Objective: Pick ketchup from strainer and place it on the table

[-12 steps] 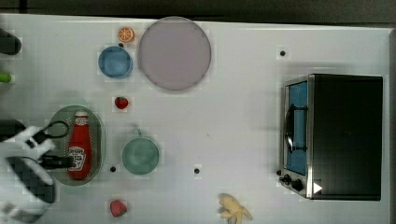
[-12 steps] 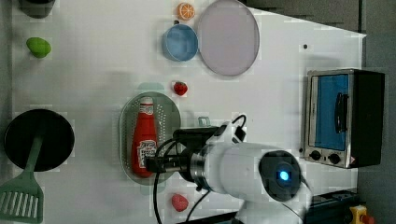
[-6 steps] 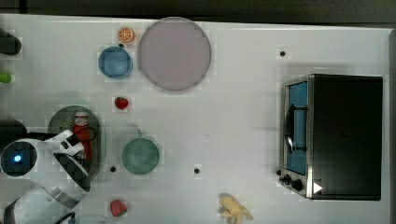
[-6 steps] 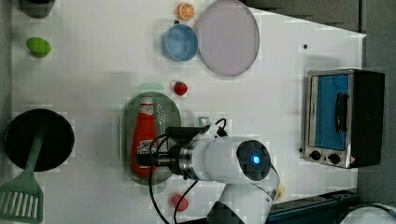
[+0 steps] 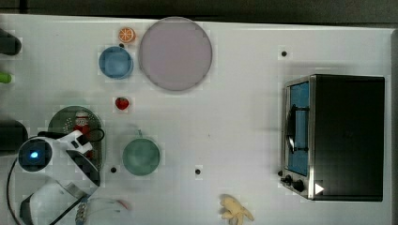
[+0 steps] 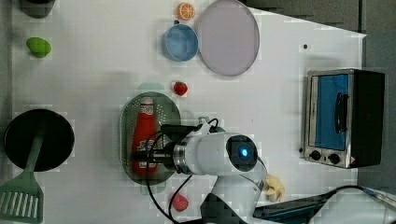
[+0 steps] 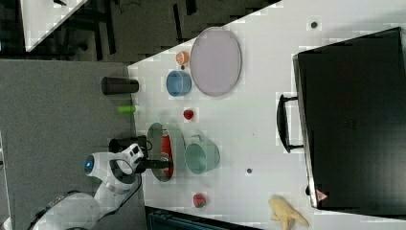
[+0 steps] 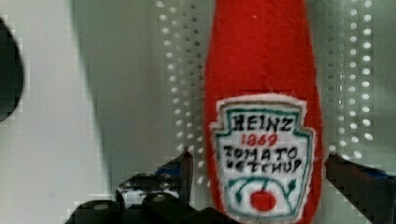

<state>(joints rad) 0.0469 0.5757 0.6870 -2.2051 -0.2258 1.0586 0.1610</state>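
Note:
The ketchup (image 6: 144, 127), a red bottle with a white cap and a white label, lies lengthwise in the pale green strainer (image 6: 125, 135) on the white table (image 5: 234, 117). My gripper (image 8: 264, 186) is open and low over the label end of the ketchup (image 8: 261, 70). One finger (image 8: 184, 168) stands on each side of the bottle, and whether they touch it I cannot tell. From the top view the arm covers most of the bottle, leaving the cap end of the ketchup (image 5: 82, 123) and part of the strainer (image 5: 58, 119) showing.
A green cup (image 5: 141, 157) stands just beside the strainer, with a strawberry (image 5: 122, 103) past its cap end and another strawberry (image 6: 180, 203) near the arm's base. A blue bowl (image 5: 115, 62), a grey-lilac plate (image 5: 175, 53), a toaster oven (image 5: 338, 136), a banana (image 5: 234, 211) and a black pan (image 6: 37, 140) lie farther off.
The arm has swung in over the strainer and come down, so its wrist now covers most of the bottle in the top view. The ketchup has not moved.

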